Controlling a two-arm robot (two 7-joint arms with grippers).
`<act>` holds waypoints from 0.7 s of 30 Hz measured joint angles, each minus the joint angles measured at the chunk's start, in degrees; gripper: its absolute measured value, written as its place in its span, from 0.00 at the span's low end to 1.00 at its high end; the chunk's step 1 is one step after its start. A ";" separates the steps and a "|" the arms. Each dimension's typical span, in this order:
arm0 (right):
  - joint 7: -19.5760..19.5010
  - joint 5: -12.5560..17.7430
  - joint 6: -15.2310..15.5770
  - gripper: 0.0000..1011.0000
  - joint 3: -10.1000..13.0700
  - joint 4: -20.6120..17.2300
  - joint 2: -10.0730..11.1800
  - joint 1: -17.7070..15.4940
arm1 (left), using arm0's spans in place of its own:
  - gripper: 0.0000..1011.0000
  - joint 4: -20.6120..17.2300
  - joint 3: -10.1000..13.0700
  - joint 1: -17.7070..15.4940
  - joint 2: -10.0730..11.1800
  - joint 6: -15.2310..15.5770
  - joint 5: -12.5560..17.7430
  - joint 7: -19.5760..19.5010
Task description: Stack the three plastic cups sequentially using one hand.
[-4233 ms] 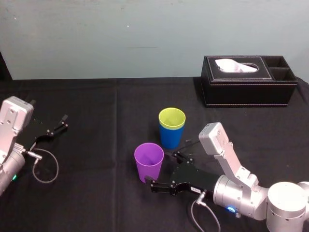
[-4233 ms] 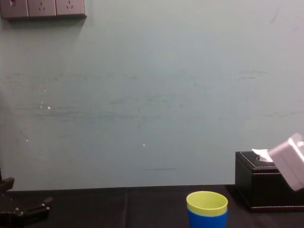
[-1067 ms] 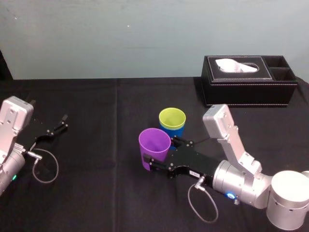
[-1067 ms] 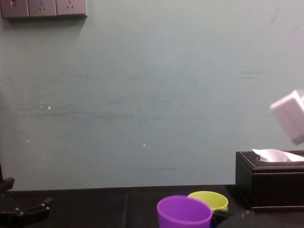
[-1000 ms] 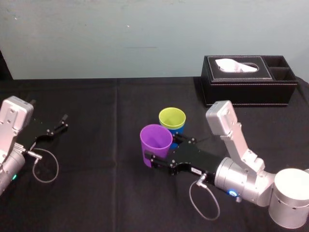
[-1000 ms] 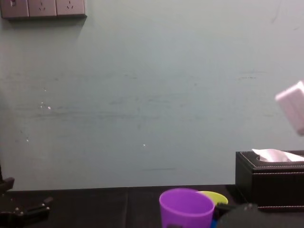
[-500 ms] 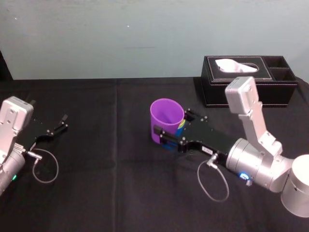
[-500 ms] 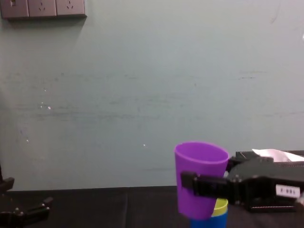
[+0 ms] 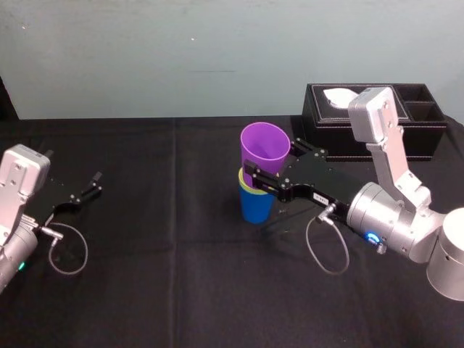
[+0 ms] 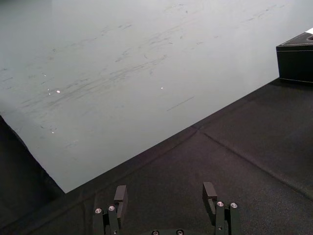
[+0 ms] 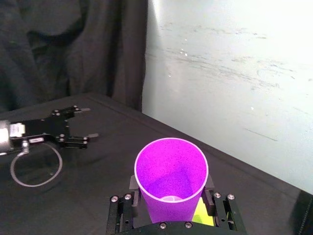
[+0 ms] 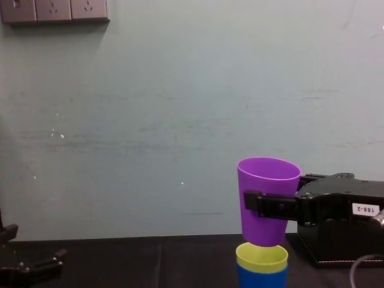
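Gripping the purple cup point(image 9: 265, 148) by its lower wall, slim fingers closed on both sides, the right gripper point(image 9: 262, 178) reaches in from about 4 o'clock and holds it upright directly over the yellow-green cup point(image 9: 249, 191), which is nested in the blue cup point(image 9: 255, 207) near the middle of the black table point(image 9: 174, 283). From the chest camera the purple base seems to just meet the yellow-green rim, though whether it sits inside is hard to tell. The black tissue box point(image 9: 428, 142) lies at 2 o'clock of the stack; the left gripper point(image 9: 88, 187) rests at 9 o'clock, well apart, fingers spread.
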 joint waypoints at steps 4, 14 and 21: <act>-0.19 -0.41 0.48 0.74 -0.06 1.68 -0.62 1.21 | 1.00 0.00 0.00 0.00 0.00 0.00 0.00 0.00; -0.35 -1.16 1.18 0.74 -0.55 5.34 -2.15 3.61 | 1.00 0.00 0.00 0.00 0.00 0.00 0.00 0.00; -0.44 -1.50 1.33 0.74 -0.66 7.44 -3.07 4.65 | 1.00 0.00 0.00 0.00 0.00 0.00 0.00 0.00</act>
